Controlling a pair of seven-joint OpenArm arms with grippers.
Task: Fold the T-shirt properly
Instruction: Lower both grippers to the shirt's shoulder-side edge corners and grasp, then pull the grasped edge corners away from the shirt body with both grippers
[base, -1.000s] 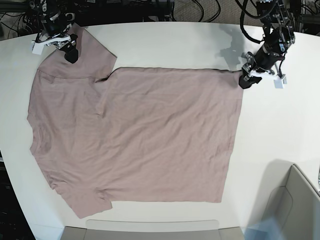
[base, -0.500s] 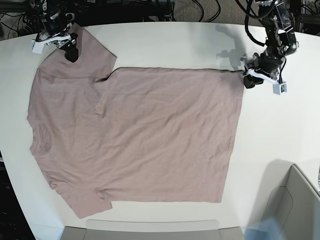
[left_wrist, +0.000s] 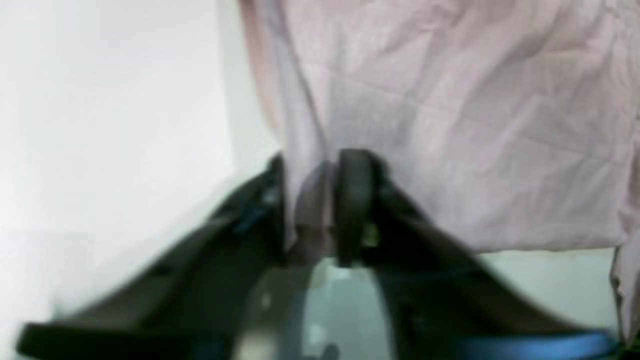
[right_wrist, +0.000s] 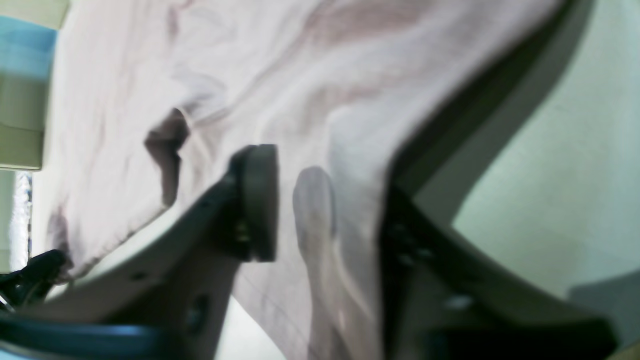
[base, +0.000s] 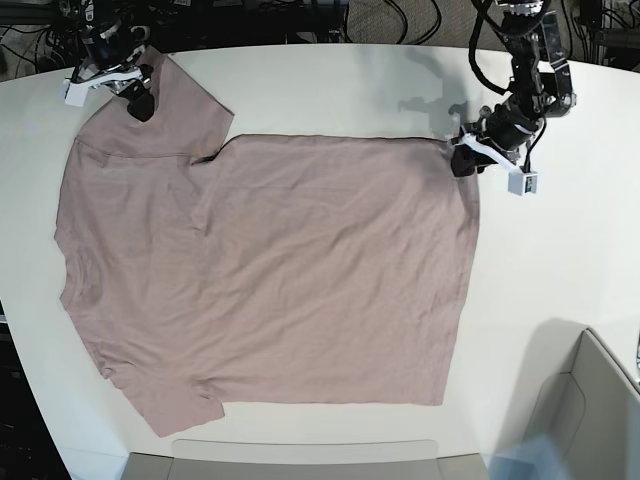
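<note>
My right gripper (base: 138, 98), at the far left of the base view, straddles the upper sleeve of the T-shirt (base: 290, 270), which lies spread flat across the white table (base: 560, 270) with its collar end to the left and its hem to the right. In the right wrist view a raised fold of mauve cloth stands between my right fingers (right_wrist: 257, 200), yet a gap shows beside one pad, so I judge that pinch unfinished and cannot call it a grip. At the far right, my left gripper (base: 465, 160) sits on the top hem corner; in the blurred left wrist view its jaws are closing on a thin ridge of fabric. The risk, as I read it: the thin cotton slides out of the looser right pinch once lifting starts, leaving one corner to rise alone and drag the shirt askew. A grey bin (base: 590, 410) waits at lower right, well apart from the cloth.
</note>
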